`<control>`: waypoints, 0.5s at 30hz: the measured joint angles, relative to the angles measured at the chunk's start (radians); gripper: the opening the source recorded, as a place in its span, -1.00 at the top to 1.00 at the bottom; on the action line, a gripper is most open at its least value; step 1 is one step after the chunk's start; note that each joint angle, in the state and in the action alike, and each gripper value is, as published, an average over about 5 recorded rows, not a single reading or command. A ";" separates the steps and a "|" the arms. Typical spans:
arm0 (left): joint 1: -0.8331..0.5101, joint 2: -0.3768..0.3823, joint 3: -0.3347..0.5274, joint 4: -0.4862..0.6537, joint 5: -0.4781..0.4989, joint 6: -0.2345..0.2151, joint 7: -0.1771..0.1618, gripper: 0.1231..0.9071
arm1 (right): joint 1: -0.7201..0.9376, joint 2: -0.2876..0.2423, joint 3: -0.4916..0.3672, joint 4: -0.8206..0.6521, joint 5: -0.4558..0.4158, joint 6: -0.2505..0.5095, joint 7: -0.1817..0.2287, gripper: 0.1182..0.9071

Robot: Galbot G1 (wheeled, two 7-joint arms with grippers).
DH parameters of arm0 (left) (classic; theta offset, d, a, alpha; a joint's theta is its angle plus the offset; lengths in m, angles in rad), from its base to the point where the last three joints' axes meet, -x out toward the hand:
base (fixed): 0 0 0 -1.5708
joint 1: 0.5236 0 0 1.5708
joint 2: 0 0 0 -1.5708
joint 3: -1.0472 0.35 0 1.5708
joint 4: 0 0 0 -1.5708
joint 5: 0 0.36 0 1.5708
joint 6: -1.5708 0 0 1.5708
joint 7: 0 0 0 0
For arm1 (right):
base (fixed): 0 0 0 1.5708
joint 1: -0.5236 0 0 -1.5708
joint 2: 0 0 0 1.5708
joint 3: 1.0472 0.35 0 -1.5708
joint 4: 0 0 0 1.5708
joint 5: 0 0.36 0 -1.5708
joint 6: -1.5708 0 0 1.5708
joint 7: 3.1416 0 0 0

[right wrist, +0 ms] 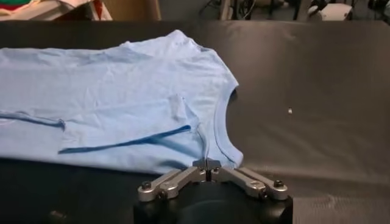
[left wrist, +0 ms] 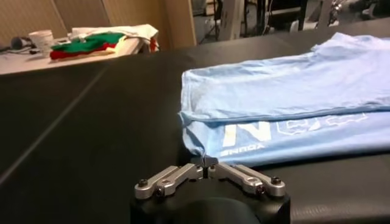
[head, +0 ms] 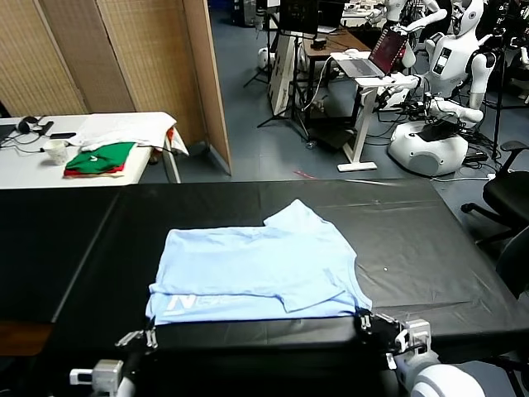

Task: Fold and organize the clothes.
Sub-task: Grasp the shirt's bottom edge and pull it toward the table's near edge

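head view: t-shirt [head: 256, 273] lies flat mid-table on the black table [head: 413, 248], partly folded. near edge is doubled over; a strip with white lettering [head: 183, 304] shows at its near left corner. one sleeve sticks out at the far side, the neck opening faces the robot's right.

left gripper [head: 139, 339] sits at the table's near edge, just at the shirt's near left corner. right gripper [head: 374, 324] is at the near right corner, by the neck end.

left wrist view: left gripper [left wrist: 206, 170] tips meet right at the corner of the shirt [left wrist: 286, 97]; lettering [left wrist: 247, 135] sits just past them. cannot tell if the fingers pinch fabric or only touch it.

right wrist view: right gripper [right wrist: 208, 164] tips look pressed together at the hem of the shirt [right wrist: 122, 91] beside the collar. cannot tell whether cloth is caught between them.

side table [head: 33, 165] far left, well apart, holds green-and-red garments [head: 101, 159], white cloth [head: 132, 128] and a cup [head: 56, 150].
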 joint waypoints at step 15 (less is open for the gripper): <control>-0.192 0.069 -0.031 -0.001 -0.267 0.072 -0.061 -1.00 | 0.337 -0.050 -0.085 -0.089 0.054 -0.004 0.036 -1.00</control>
